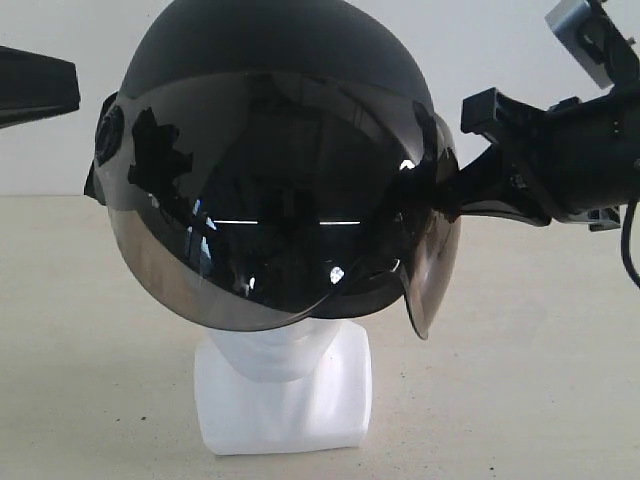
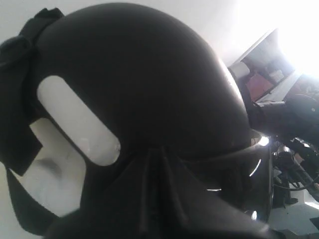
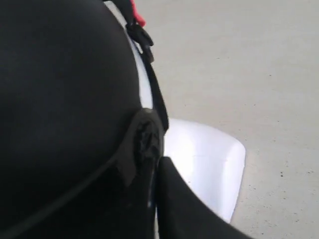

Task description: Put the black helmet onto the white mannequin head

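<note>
The black helmet (image 1: 260, 60) sits over the white mannequin head (image 1: 285, 390). Its smoky visor (image 1: 270, 220) covers the face, so only the chin and the blocky neck base show. My right gripper (image 1: 455, 190) reaches in from the right and is shut on the helmet's side rim. The right wrist view shows that rim (image 3: 144, 144) pinched at the right gripper (image 3: 157, 164), with the white base (image 3: 204, 159) behind. My left gripper (image 1: 75, 88) hangs shut just off the helmet's upper left. In the left wrist view its dark fingers (image 2: 159, 189) point at the shell (image 2: 149, 84).
The mannequin stands on a beige tabletop (image 1: 520, 380) before a plain white wall (image 1: 480, 40). A black chin strap with a red tab (image 3: 138, 19) hangs at the helmet's edge. Room clutter and the other arm (image 2: 294, 129) lie beyond the helmet in the left wrist view.
</note>
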Controlling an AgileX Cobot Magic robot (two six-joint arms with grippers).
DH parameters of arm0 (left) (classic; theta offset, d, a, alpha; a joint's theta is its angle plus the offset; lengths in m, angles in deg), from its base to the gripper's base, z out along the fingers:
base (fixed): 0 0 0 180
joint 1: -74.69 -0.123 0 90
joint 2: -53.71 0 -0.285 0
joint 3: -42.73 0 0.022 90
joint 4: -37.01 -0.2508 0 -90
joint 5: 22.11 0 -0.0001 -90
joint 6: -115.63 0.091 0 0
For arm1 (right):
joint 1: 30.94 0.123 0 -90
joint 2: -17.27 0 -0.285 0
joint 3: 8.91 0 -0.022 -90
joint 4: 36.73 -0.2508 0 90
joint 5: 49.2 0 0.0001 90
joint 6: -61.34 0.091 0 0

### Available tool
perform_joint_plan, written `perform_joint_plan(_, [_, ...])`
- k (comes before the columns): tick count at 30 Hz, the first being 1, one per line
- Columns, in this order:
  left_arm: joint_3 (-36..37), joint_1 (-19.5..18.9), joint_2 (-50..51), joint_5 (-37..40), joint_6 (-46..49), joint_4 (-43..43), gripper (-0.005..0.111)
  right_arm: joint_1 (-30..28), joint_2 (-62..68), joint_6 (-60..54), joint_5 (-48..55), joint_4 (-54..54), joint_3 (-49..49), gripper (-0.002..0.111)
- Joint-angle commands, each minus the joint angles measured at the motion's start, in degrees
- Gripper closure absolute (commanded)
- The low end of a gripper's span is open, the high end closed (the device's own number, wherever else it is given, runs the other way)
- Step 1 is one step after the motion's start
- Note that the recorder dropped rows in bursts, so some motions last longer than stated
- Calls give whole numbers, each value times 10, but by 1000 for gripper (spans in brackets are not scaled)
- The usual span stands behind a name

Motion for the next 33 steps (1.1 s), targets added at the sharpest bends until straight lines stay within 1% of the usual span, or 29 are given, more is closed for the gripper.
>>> perform_joint_plan(1, [-3,11,2,24,-3,-30,102,34,-1,-11,-14,-29,-3,108])
perform_joint_plan(4, [3,11,11,49,-2,-30,102,44,-9,-11,-21,-32,-3,108])
perform_joint_plan(12, [3,11,44,55,1,-30,102,44,-40,-8,1,-32,-38,108])
perform_joint_plan(22, [3,11,44,59,20,-30,102,44,-42,12,32,-33,-59,108])
perform_joint_plan(28, [3,11,44,65,30,-30,102,44,-42,11,61,-69,-64,108])
perform_joint_plan(33, [20,11,44,69,40,-30,102,44,-56,11,71,-71,-85,108])
